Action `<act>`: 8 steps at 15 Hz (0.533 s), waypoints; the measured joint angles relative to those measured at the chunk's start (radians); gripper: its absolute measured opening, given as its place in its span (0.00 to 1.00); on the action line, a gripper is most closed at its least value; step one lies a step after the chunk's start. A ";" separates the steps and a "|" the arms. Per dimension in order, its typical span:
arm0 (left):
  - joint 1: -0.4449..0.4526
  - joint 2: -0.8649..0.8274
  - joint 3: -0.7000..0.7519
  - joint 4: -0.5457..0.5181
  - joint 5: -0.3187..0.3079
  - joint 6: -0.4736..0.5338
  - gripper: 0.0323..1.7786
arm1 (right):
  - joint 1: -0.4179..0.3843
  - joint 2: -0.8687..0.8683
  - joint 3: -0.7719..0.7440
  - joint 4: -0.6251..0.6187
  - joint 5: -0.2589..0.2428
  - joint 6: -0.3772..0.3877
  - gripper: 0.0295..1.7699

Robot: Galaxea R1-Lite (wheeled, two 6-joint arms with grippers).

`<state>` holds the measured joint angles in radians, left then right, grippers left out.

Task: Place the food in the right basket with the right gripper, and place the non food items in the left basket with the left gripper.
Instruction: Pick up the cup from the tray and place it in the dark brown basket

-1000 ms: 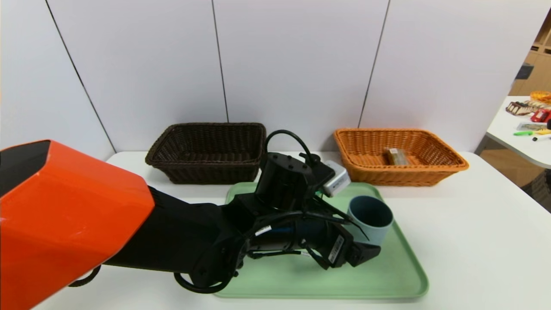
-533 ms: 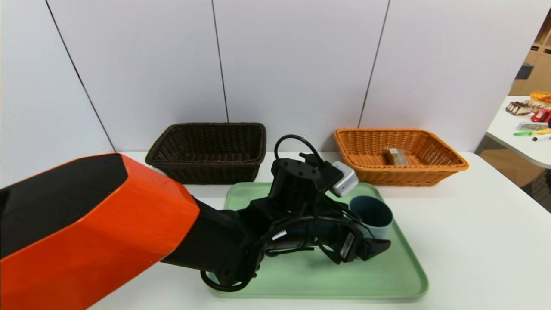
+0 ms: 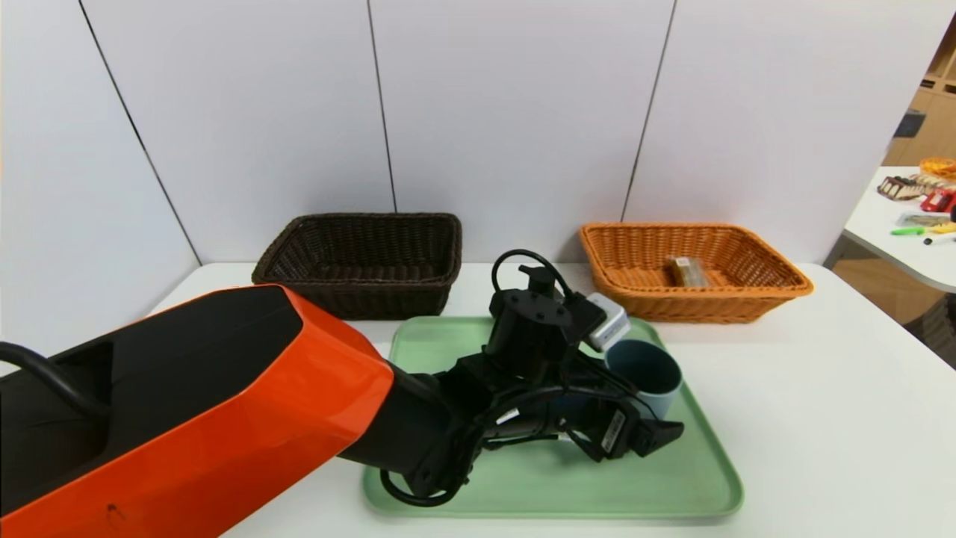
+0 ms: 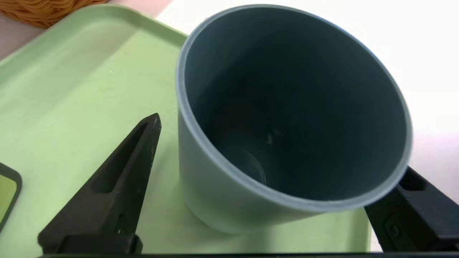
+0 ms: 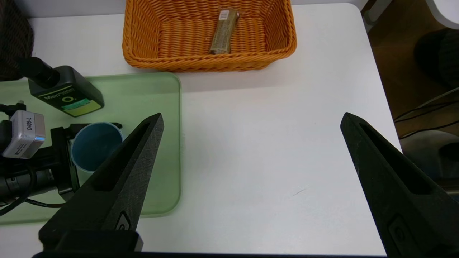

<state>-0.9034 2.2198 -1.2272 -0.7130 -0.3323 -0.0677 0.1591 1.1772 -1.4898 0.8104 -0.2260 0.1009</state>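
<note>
The left gripper [image 4: 265, 161] is at work at the blue-grey cup [image 4: 244, 200], its fingers wide apart on either side of the upright cup, not clamped. One finger looks very close to the wall while the other stands clear, so closing off-centre could shove or tip the cup. The parked right gripper [image 5: 251, 118] is over the bare tabletop, its fingers apart and holding nothing. Beyond the cup on the green tray [image 3: 597, 486] stands the black pump bottle [image 5: 68, 89]; a wide sweep by the left arm could knock it over. Farther back, the dark brown wicker basket [image 3: 358, 299] could catch a cup carried too low over its rim. The snack bar [image 3: 688, 272] already lies in the orange wicker basket [image 3: 694, 306], needing nothing more.
</note>
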 joint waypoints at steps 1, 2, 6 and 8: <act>0.000 0.004 -0.003 0.000 0.000 0.000 0.95 | 0.000 0.000 0.001 0.000 0.001 0.000 0.96; 0.000 0.007 -0.005 0.001 0.000 0.000 0.95 | 0.000 0.001 0.001 -0.001 0.006 0.000 0.96; 0.000 0.017 -0.017 0.001 0.003 0.000 0.95 | 0.000 0.002 0.002 0.000 0.012 0.000 0.96; -0.001 0.024 -0.029 0.002 0.004 0.000 0.95 | 0.000 0.002 0.002 0.000 0.012 0.000 0.96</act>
<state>-0.9045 2.2436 -1.2560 -0.7111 -0.3281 -0.0681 0.1587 1.1791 -1.4879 0.8100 -0.2136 0.1004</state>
